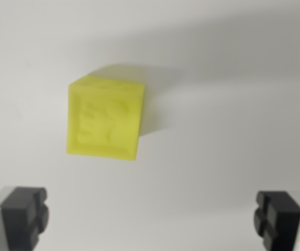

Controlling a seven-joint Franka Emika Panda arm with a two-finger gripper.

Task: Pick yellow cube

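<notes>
So, only the wrist view to go on here. The yellow cube [104, 117] sits on a plain white surface [233, 104], a bit left of centre and in the upper half of the frame, roughly at 9 to 10 o'clock from the middle. It's turned a little, so its edges don't run square to the picture, and there's some raised pattern on the top face that's too blurry to read. A soft shadow falls off toward 1 o'clock.

The gripper [152, 217] is spread wide: one black finger pad [25, 214] down at 7 o'clock, the other down at 5 o'clock, nothing between them. The cube is well apart from both pads, up beyond the gap and closer to the left one.

What I'd worry about: the cube isn't centred between the fingers, so a straight drop from here would probably land the left pad on top of it or nudge it sideways. And with that twist, closing on it could catch corners instead of flat faces and make it spin or pop out.
</notes>
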